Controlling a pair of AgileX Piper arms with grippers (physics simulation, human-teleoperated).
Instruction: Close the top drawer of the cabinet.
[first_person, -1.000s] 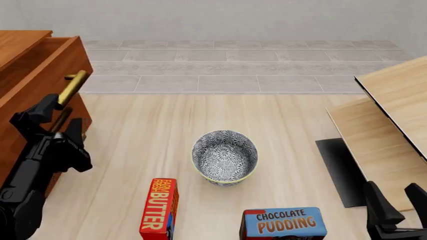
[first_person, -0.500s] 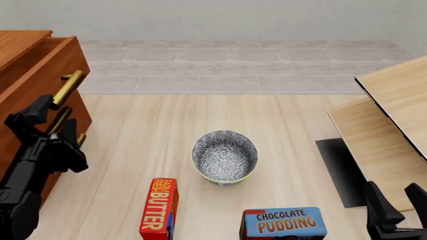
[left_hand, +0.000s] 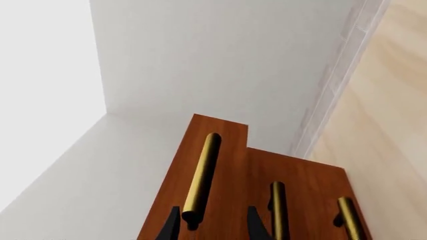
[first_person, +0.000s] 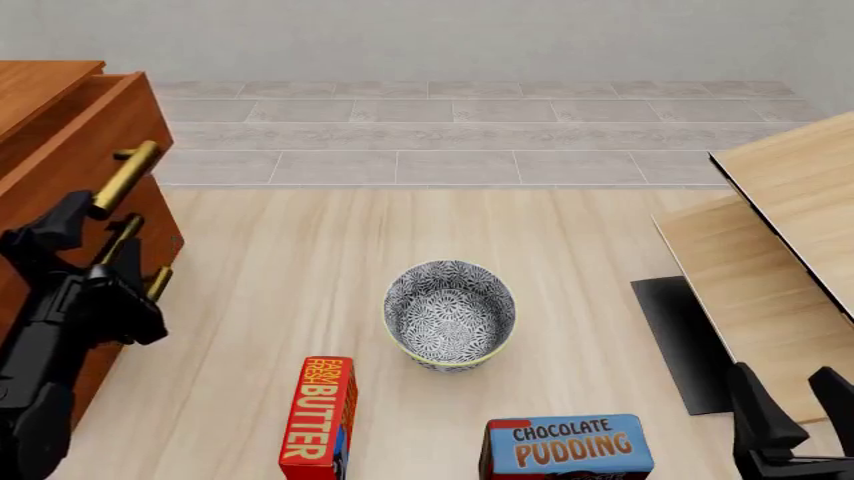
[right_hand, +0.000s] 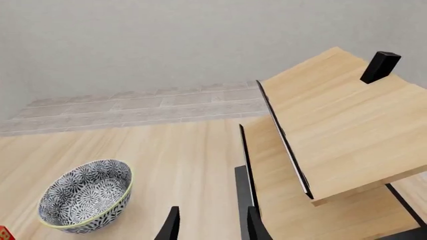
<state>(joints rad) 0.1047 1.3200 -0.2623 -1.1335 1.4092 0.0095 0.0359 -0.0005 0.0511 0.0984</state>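
The reddish-brown cabinet (first_person: 38, 95) stands at the table's left edge. Its top drawer (first_person: 83, 150) sticks out a little past the two lower drawers, and its brass bar handle (first_person: 124, 178) points toward the table. My left gripper (first_person: 94, 240) is open right at the near end of that handle. In the left wrist view the top drawer (left_hand: 230, 150) stands proud of the cabinet (left_hand: 307, 185). There the handle (left_hand: 203, 170) ends between my left gripper's (left_hand: 213, 227) fingertips, close to one finger. My right gripper (first_person: 790, 400) is open and empty at the front right, also seen in its wrist view (right_hand: 211, 227).
A patterned bowl (first_person: 450, 313) sits mid-table and also shows in the right wrist view (right_hand: 83, 202). A red butter box (first_person: 318, 417) and a blue chocolate pudding box (first_person: 567, 447) stand near the front edge. Pale wooden boards (first_person: 787, 200) and a dark mat (first_person: 681, 340) lie at right.
My left arm has moved left against the top drawer's handle. The drawer has slid further into the cabinet. The right arm has not moved.
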